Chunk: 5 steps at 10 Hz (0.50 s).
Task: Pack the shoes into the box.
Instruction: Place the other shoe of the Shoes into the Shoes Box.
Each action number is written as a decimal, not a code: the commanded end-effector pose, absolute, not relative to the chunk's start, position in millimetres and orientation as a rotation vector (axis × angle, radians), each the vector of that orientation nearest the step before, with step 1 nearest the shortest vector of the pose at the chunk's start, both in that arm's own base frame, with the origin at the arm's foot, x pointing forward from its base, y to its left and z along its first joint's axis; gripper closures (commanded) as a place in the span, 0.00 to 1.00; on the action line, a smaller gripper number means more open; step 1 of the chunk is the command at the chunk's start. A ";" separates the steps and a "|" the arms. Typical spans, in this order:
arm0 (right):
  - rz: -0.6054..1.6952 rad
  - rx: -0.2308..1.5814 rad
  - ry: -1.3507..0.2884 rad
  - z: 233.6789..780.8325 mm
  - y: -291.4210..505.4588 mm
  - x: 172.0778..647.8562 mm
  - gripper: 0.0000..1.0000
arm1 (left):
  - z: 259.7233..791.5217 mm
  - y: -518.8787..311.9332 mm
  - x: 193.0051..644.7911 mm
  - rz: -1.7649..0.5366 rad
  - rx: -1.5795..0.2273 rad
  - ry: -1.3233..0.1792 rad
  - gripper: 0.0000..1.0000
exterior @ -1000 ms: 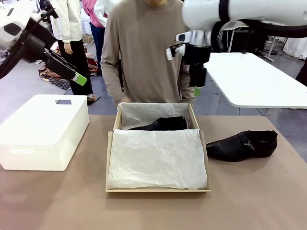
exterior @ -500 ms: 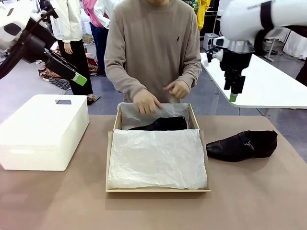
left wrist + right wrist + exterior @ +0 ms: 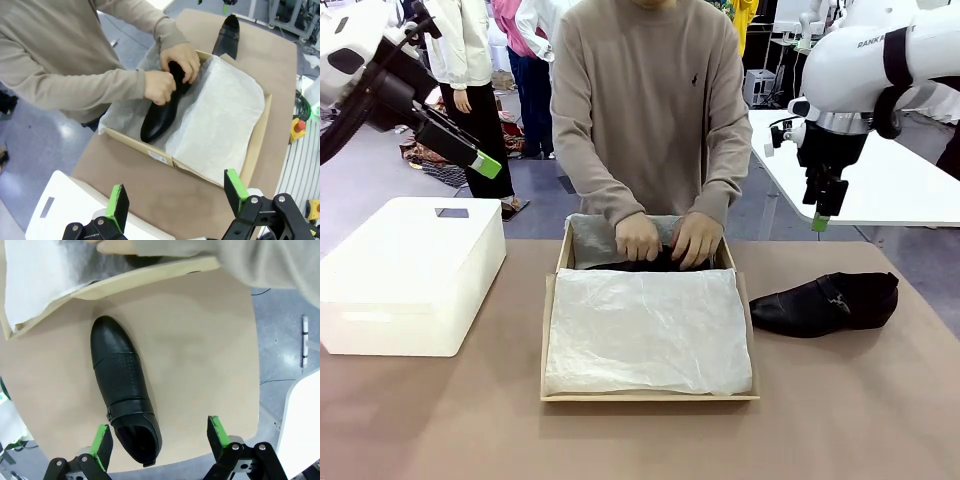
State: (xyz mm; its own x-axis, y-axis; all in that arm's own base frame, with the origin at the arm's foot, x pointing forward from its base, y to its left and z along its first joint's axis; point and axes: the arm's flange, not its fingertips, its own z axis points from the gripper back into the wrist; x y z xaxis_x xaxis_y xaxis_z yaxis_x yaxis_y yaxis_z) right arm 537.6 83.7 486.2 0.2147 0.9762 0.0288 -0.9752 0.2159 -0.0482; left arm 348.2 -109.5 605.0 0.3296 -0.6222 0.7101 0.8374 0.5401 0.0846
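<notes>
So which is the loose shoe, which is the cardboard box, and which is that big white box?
shoe on the table (image 3: 825,303): front view, middle of its upper.
cardboard box (image 3: 650,398): front view, its near rim.
white box (image 3: 415,235): front view, its top face.

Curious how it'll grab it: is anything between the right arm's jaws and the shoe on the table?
Nothing visible: the right arm's jaws hang open above the shoe. Inside the box, though, the person's hands rest on the other shoe.
</notes>
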 end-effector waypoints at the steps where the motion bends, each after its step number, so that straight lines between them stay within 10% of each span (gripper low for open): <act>1: 1.360 -0.036 -0.052 492.9 85.5 538.3 0.00 | 605.3 -108.8 348.4 -0.983 -0.341 -0.770 0.00; 5: 1.360 -0.036 -0.052 492.9 85.5 538.3 0.00 | 605.3 -108.8 348.4 -0.983 -0.341 -0.770 0.00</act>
